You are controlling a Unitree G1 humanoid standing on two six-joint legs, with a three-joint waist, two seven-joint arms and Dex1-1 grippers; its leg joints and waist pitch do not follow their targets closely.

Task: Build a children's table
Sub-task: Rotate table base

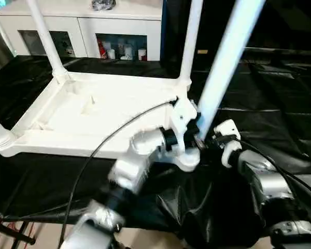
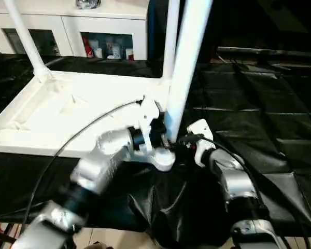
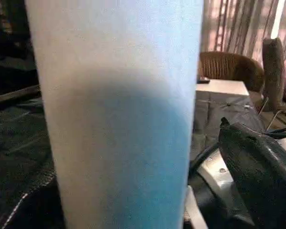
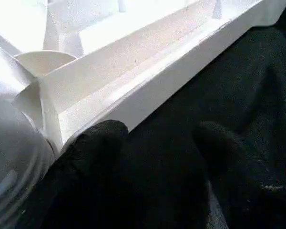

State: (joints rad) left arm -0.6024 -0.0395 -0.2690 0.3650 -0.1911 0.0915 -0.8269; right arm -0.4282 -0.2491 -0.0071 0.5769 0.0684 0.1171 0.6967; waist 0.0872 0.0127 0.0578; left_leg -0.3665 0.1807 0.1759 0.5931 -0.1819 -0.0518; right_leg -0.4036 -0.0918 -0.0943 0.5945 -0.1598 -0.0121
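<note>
— Where is the tabletop?

— The white tabletop (image 1: 88, 111) lies upside down, ribbed underside up, on the black-draped work table (image 2: 259, 114), toward its left half. Two far corner sockets each carry an upright leg: the far-left leg (image 1: 44, 36) and the far-right leg (image 1: 193, 36). A third stub shows in the near-left corner socket (image 1: 0, 136).

— And the fourth leg?

— The near leg (image 1: 225, 62) rises tilted from the near-right corner socket (image 1: 189, 155), close to the work table's front edge.

— What are the grippers doing?

— The left gripper (image 1: 189, 129) is at that leg's base, fingers spread wide on either side of the tube; whether they press it, I cannot tell. The right gripper (image 1: 210, 140) sits just beside the same corner, its two black fingers (image 4: 97, 143) apart, holding nothing, resting over the black cloth by the tabletop's rim.

— Anything behind?

— A white cabinet (image 1: 83, 23) with bottles inside.
</note>
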